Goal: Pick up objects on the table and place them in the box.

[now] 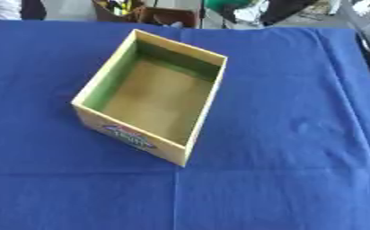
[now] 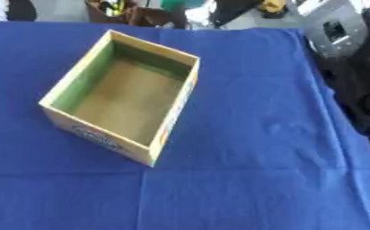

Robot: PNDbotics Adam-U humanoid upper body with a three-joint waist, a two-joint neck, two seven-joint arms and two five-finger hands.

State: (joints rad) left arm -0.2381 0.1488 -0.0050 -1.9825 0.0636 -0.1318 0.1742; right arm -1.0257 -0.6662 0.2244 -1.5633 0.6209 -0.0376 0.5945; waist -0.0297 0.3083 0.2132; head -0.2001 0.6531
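A: Starting at the left of the frame, what do you have?

B: A counter (image 1: 298, 134) under a blue cloth (image 1: 282, 188) that fills nearly the whole picture. Creases run across the lower part and down the middle of the cloth.

A: And the box?

B: The box (image 1: 129, 137) stands left of centre, turned at an angle so one corner points to the lower middle of the frame. It is yellowish cardboard, open at the top, with a greenish tint on the inner left wall and a brown floor. Its near outer wall carries a printed label in blue and red that I cannot read. The inside shows only the bare floor.

A: Anything on the cloth to the right of it?

B: Only blue cloth there, up to the equipment at the right edge.

A: The hands?

B: The right one shows at the top edge in both views, holding something green. The left shows in neither view, so whether it is spread or curled I cannot tell. At the right edge of the right eye view sits some dark and grey equipment (image 2: 349, 54), too unclear to name
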